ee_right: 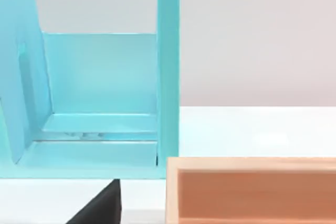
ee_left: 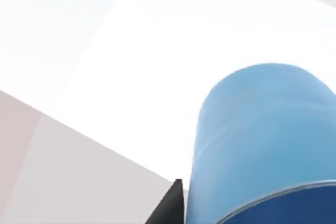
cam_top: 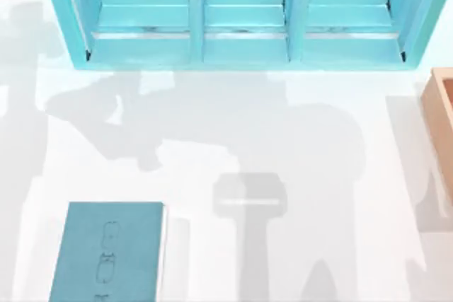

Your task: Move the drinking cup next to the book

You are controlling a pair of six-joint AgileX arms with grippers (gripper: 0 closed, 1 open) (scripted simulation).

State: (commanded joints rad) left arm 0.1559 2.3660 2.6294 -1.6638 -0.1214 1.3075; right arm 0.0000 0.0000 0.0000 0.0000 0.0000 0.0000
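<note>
Blue cup (ee_left: 262,145) fills close-up on left wrist view, one dark fingertip (ee_left: 169,207) beside it; cannot tell if fingers pinch it. Book (cam_top: 107,251) lies flat at 7 o'clock on table (cam_top: 297,139). Weak hold, I fear: cup slips, tips, or lands on book, not beside it. Right fingers: cannot tell.

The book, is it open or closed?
Closed. The book lies flat on the table, teal cover facing up, white page edge along one side.
</note>
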